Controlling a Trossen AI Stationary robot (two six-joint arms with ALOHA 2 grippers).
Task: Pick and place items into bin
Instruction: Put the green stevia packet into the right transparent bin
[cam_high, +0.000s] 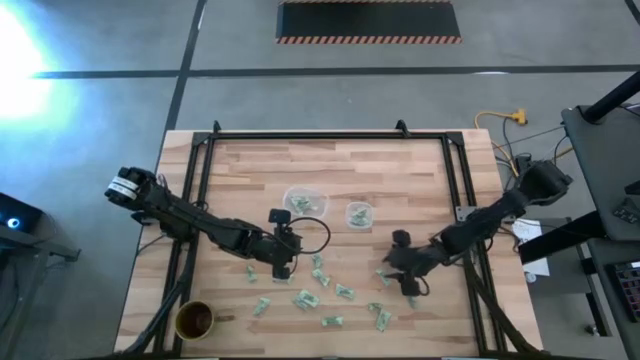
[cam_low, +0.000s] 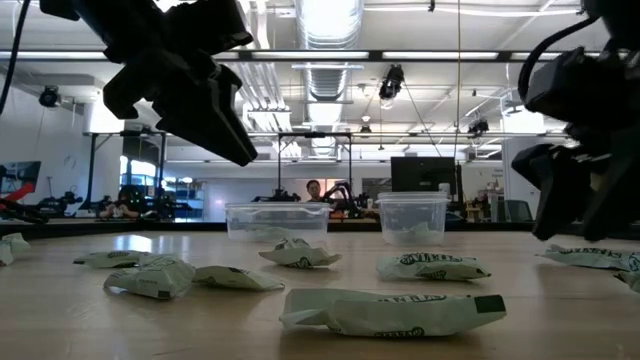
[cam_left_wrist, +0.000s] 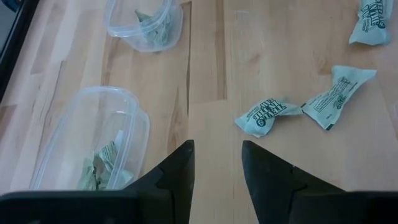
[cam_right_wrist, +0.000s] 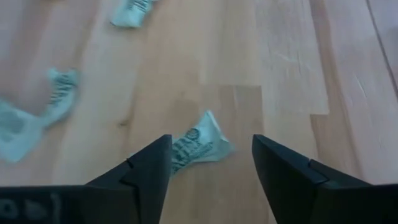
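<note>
Several small pale green and white wrapped pieces (cam_high: 305, 298) lie scattered on the near half of the wooden table. My left gripper (cam_left_wrist: 217, 155) is open and hovers above bare wood (cam_high: 283, 262) just near of two clear tubs, with the closest piece (cam_left_wrist: 267, 115) a little ahead. My right gripper (cam_right_wrist: 211, 155) is open and low over the table's right part (cam_high: 408, 285). One crinkled piece (cam_right_wrist: 199, 146) lies flat on the wood between its fingers, partly hidden behind one finger (cam_right_wrist: 146, 165). In the low view both grippers (cam_low: 235, 145) (cam_low: 578, 225) hang above the pieces.
Two clear plastic tubs (cam_high: 305, 202) (cam_high: 358, 213) stand mid-table, each with a few pieces inside (cam_left_wrist: 99, 168) (cam_left_wrist: 152, 28). A round brown cup (cam_high: 195, 320) sits at the near left corner. A black frame (cam_high: 205, 150) borders the tabletop. A person shows far behind in the low view (cam_low: 315, 190).
</note>
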